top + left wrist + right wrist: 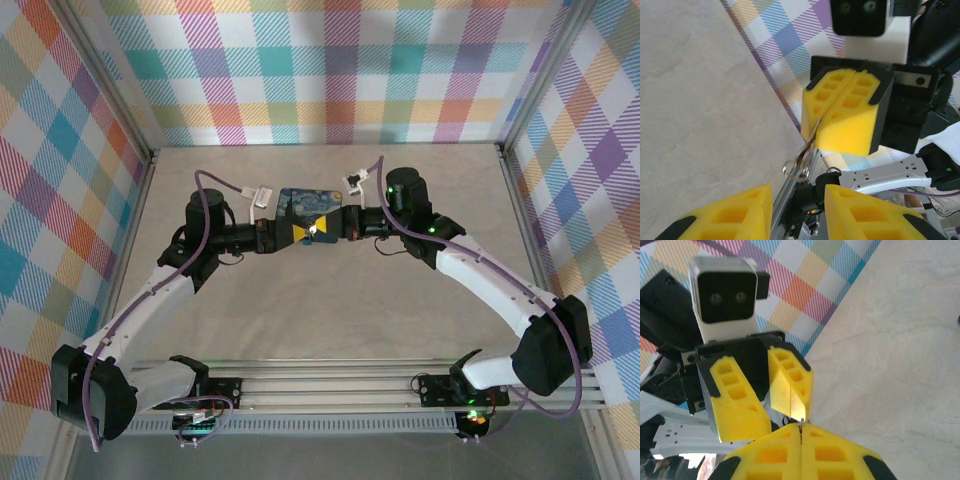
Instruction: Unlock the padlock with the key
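Key [805,152] pinched in right jaws, left jaws apart

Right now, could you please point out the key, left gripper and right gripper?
key [806,149]: left wrist view, its bare shank.
right gripper [821,116]: left wrist view, seam between fingertips.
left gripper [772,412]: right wrist view, gap between fingertips.

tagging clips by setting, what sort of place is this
Likely a lab robot test booth: checked cloth walls on three sides, a pale table, and a left arm and right arm bolted to a metal rail.
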### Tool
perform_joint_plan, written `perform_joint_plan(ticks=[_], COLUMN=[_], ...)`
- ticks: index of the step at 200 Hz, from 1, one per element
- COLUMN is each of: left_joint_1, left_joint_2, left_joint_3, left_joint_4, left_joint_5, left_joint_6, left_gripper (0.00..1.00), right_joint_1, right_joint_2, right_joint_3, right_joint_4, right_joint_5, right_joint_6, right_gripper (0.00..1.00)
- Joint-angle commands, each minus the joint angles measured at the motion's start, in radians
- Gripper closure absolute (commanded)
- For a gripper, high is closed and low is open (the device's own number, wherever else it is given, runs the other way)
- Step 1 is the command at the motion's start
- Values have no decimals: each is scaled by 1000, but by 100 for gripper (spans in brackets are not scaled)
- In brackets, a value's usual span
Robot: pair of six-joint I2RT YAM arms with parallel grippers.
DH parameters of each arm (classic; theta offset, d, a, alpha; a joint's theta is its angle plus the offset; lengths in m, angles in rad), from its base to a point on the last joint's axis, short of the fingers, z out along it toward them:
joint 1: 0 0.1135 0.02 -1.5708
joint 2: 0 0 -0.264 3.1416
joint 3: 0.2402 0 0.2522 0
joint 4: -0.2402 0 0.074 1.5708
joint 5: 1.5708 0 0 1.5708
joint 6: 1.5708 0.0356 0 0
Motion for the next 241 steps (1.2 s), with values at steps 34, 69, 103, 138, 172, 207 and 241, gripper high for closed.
perform_joint_plan(ticks=[34,69,103,138,172,207,241], left_joint_1=[0,-9,-26,-39,-46,-47,-50], left_joint_2=[3,12,17,25,34,40,40], left_joint_3=[-4,-4,3,8,10,10,5], left_joint_4=[86,88,98,98,100,102,106], left_joint_5=[50,61,70,76,81,80,72], left_joint_6=[-56,-59,-61,-57,-56,-55,-56], left_gripper=[70,70,70,73,80,91,100], right_joint_1=[3,3,4,3,3,3,3], right_joint_2=[-7,-9,-12,-12,-9,2,10], right_joint_3=[34,31,25,22,22,20,16], right_joint_4=[-16,5,16,27,32,34,39], right_joint_5=[-103,-121,-132,-142,-147,-164,-173], right_joint_6=[-48,-39,-33,-28,-26,-25,-30], right_gripper=[100,100,100,100,100,100,100])
